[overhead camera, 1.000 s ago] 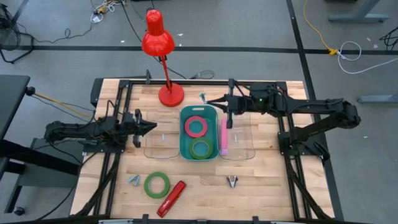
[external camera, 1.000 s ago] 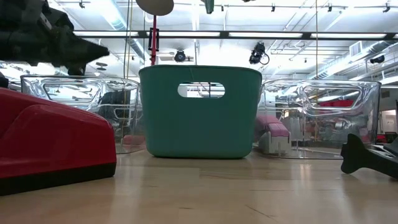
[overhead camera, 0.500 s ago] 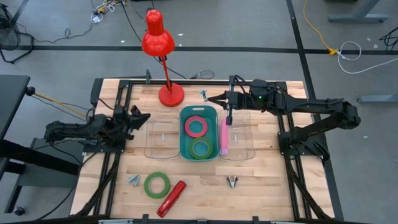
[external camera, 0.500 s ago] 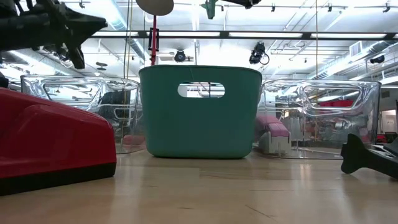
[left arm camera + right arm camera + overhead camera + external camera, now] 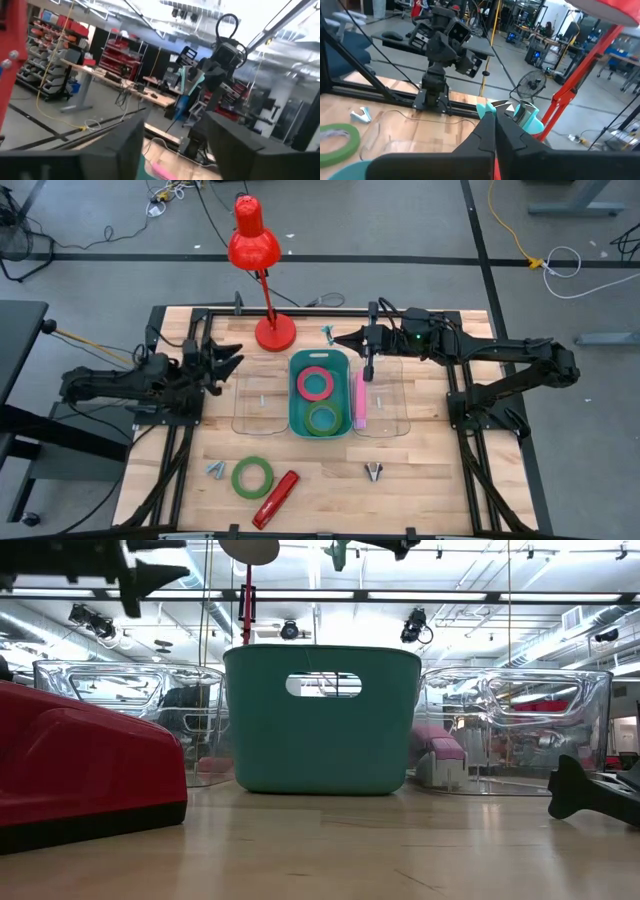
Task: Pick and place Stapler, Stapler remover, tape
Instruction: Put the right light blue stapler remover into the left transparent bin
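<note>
The left end effector [image 5: 232,358] was released, fingers apart, above the bench [image 5: 430,480] near the left clear tray's [image 5: 255,408] far edge. The right end effector [image 5: 338,338] was clenched on a teal remover [image 5: 327,335] beyond the bin's [image 5: 296,420] far rim. The stapler [image 5: 276,499] and tape [image 5: 252,477] lay in open room near the front edge.

two dark, jointed arms with black two-finger grippers, a small green light on the right arm [image 5: 500,360]

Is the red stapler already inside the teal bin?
No, in the high view the red stapler lies on the table's near edge beside the green tape roll, outside the teal bin.
</note>
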Tool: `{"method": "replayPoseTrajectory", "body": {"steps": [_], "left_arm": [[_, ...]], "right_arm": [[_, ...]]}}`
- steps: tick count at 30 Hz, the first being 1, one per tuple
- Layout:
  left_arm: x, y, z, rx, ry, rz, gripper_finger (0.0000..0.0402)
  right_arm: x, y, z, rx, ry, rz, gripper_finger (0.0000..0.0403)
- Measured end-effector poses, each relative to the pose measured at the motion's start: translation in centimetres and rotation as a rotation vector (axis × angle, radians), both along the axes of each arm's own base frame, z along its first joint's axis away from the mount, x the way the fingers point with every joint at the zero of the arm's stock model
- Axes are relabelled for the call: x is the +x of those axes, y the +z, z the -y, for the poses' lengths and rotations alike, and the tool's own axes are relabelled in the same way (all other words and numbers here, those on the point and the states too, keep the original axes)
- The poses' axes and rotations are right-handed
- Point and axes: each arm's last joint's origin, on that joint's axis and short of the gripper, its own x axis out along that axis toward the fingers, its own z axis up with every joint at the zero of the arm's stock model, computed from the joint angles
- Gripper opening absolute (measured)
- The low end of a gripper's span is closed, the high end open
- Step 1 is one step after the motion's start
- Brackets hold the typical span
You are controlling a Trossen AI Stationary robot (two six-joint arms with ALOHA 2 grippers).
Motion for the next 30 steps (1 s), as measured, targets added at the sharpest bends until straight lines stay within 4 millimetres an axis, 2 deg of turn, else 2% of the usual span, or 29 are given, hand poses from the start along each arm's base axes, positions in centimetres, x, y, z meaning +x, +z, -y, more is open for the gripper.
{"method": "replayPoseTrajectory", "body": {"steps": [3, 6, 14, 30], "left_arm": [[1.1, 1.3, 0.0, 0.007, 0.001, -0.067, 0.0254], [2.5, 2.7, 0.0, 0.044, 0.009, -0.151, 0.0272], [6.8, 5.4, -0.1, 0.108, -0.016, -0.295, 0.0267], [13.4, 7.4, -2.5, 0.080, -0.080, -0.370, 0.0266]], "right_arm": [[0.0, 0.0, 0.0, 0.045, -0.005, 0.005, 0.0000], [0.0, 0.0, 0.0, 0.054, -0.005, 0.005, 0.0000], [0.1, 0.0, -0.5, 0.072, 0.008, 0.007, 0.0000], [0.1, -0.1, -1.1, 0.140, 0.103, -0.001, 0.0000]]}}
